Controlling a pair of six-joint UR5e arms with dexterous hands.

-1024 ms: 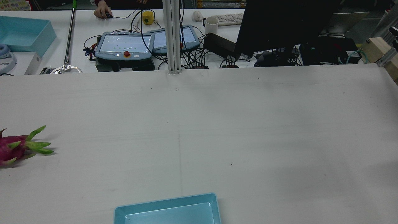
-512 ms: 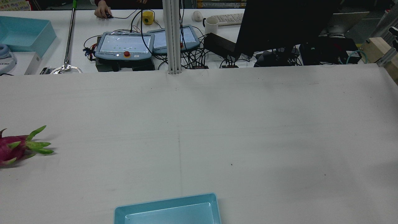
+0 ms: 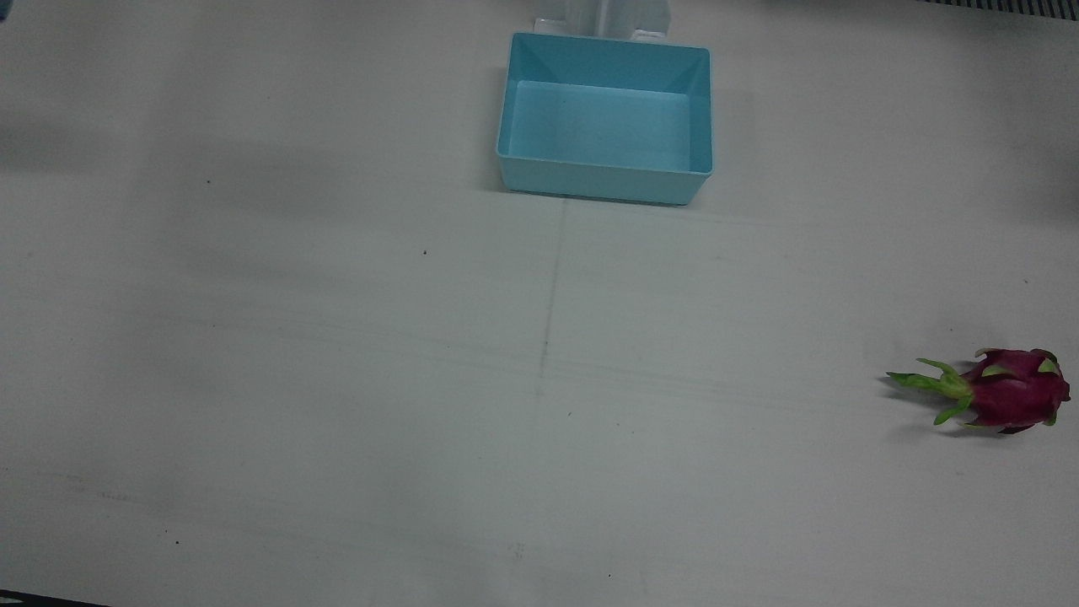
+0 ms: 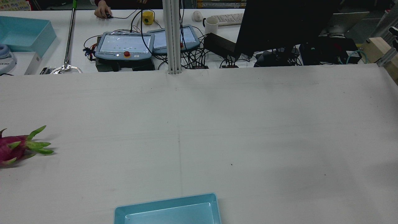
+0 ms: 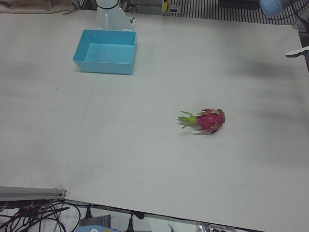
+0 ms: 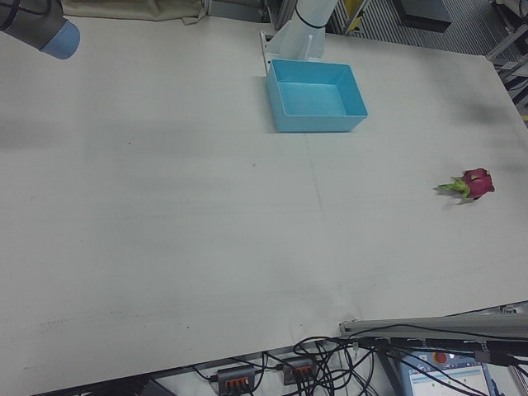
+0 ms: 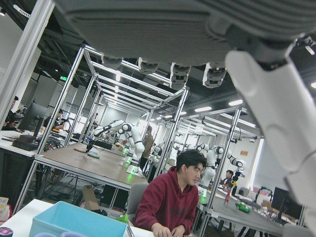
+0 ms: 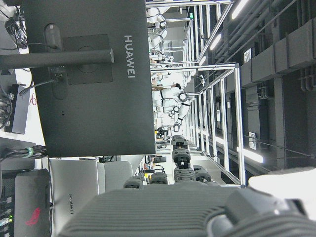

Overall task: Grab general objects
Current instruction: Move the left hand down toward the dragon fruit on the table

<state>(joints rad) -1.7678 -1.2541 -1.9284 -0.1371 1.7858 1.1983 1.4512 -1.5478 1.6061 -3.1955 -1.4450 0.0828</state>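
White cloth covers the counter point(image 3: 337, 337) from edge to edge, and it has a few small dark specks on it. One dragon fruit point(image 3: 1007, 392) lies on its side about halfway between the middle and the edge of the counter on the robot's left side, well apart from everything else. It is dark pink, and its green leafy tips point toward the middle of the counter (you can see this in the rear view too, where only part of the fruit point(image 4: 14, 148) shows at the edge). Nothing is touching it.

A blue box point(image 3: 605, 118) sits at the robot's end of the counter, in the middle, and it has nothing inside.

Both arms are up and away from the counter. The left robot hand point(image 7: 197, 44) shows mainly in its own camera, very close and blurry, with a white finger point(image 7: 276, 113) sticking out. It holds nothing I can see, but I cannot tell how wide it is spread. The right robot hand point(image 8: 163, 210) is the same, just a grey ribbed part up close, so I cannot tell
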